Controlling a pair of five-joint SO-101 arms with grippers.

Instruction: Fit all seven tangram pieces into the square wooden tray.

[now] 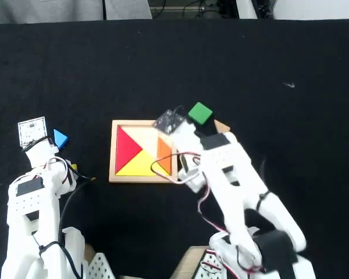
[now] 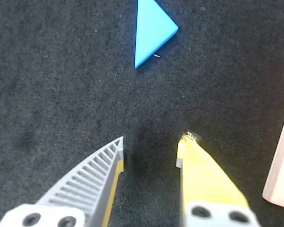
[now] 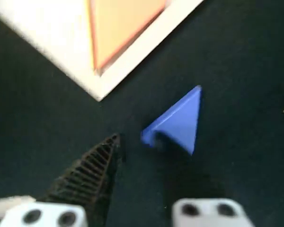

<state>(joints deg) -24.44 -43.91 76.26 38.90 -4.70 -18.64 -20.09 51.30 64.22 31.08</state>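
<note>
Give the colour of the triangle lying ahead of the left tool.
Light blue. The triangle shows best in the left wrist view.

Lighting, as I log it from the console. High view: even, diffuse light from above. The black cloth (image 1: 279, 70) swallows most of it, while the left arm (image 1: 29, 203) at 8 o'clock and the wooden tray (image 1: 113, 151) read bright. A pale strip glares along 12 o'clock, and shadows are faint. Left wrist view: moderate light picks out the cloth weave. The light blue triangle (image 2: 151, 30) at 12 o'clock is flatly lit, a soft shadow lies under the parted left gripper (image 2: 150, 151), and the tray edge is washed pale at 4 o'clock. Right wrist view: the cloth is dimmer, the tray is overexposed at 11 o'clock, and the dark blue triangle (image 3: 177, 120) is overlapped by a dark gripper finger toward 6 o'clock.
</note>
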